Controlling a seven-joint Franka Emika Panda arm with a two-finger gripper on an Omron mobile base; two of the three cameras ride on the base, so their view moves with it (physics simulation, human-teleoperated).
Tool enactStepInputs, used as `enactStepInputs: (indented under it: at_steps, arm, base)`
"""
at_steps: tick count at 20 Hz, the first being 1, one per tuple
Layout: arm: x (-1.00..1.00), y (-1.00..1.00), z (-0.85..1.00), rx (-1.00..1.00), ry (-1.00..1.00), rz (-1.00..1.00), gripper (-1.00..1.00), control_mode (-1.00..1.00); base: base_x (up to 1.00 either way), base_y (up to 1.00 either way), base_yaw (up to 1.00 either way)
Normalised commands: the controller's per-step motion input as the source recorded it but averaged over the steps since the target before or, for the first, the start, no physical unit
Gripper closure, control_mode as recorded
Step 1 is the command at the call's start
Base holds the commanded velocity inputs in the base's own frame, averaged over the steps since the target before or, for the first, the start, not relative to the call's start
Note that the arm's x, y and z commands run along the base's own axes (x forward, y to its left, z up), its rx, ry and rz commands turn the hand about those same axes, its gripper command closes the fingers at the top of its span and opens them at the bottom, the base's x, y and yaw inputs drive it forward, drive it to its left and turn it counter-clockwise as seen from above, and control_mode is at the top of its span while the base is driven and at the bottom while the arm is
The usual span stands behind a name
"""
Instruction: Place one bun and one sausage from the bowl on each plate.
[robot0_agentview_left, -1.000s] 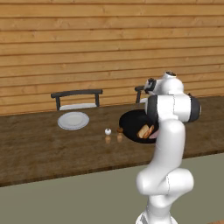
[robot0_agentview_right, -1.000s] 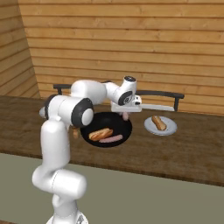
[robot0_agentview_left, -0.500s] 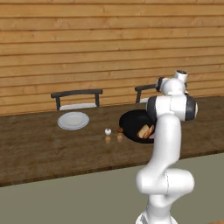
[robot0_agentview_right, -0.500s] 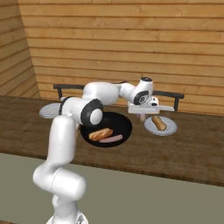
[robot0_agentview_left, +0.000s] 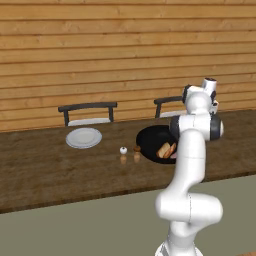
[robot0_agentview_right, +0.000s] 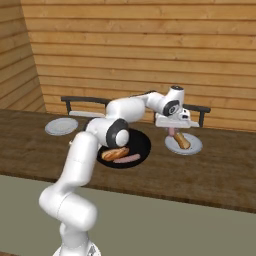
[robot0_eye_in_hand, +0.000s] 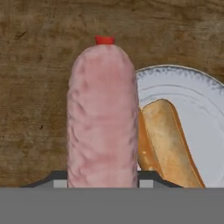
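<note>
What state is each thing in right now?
Claw: shut on sausage.
Sausage: held level, above the right plate's edge.
Right plate: holds one bun, no sausage yet.
Left plate: bare.
Bowl: still holds a bun and a sausage.

Pink sausage (robot0_eye_in_hand: 103, 118) in claw (robot0_agentview_right: 171, 131), bun (robot0_eye_in_hand: 164, 142) on plate (robot0_eye_in_hand: 192, 96)
</note>
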Motion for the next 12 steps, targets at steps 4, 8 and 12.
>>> enactStepInputs:
  at_steps: [4,8,12]
  arm:
    - [0.41,-0.14,-0.20,-0.01,0.01,0.00,1.00,-1.00]
    - [0.15,-0.16,-0.37,-0.02,0.05,-0.01,1.00,-1.00]
    - [-0.18,0.00,-0.30,-0.05,0.16,0.00,1.00,-1.00]
  base:
    - [0.00,0.00,0.00]
    - [0.00,0.00,0.00]
    - [0.00,0.00,0.00]
